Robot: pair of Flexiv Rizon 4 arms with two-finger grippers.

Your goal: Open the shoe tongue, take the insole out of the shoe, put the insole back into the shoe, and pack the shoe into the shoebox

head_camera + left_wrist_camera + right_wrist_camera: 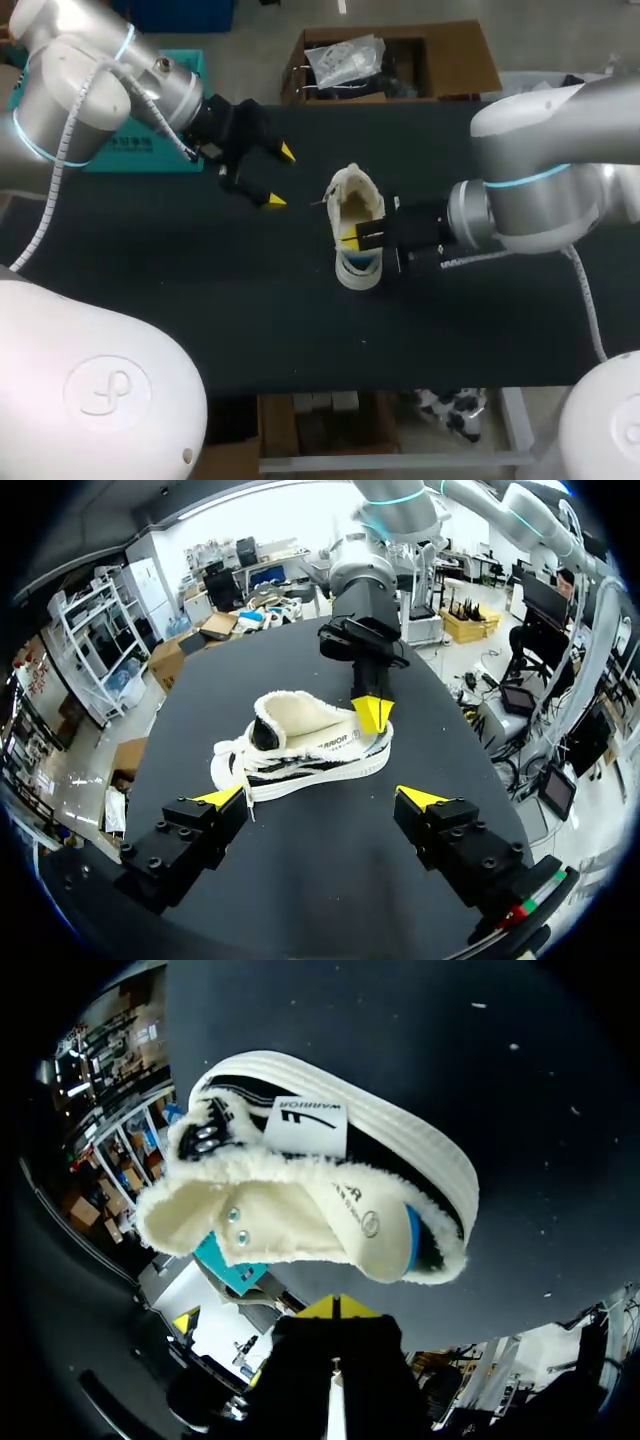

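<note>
**Desk:** Where is the shoe on our black table (200,300)?

**Field:** Near the centre. The fleece-lined shoe (358,195) (300,750) (330,1190) stands on its sole, toe toward twelve o'clock.

**Desk:** And our claws?

**Field:** Our left gripper (280,177) (320,798) gapes wide at the shoe's ten o'clock, holding nothing. Our right gripper (350,240) (373,712) (335,1307), fingers pinched narrow, sits at the heel collar, coming in from three o'clock.

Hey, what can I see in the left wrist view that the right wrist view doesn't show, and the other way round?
Only the left wrist view: the laces and the right arm above its gripper. Only the right wrist view: a blue strip at the heel and a teal box beyond. Both: the shoe on the black table, the right gripper by its heel, and the left gripper, open.
</note>
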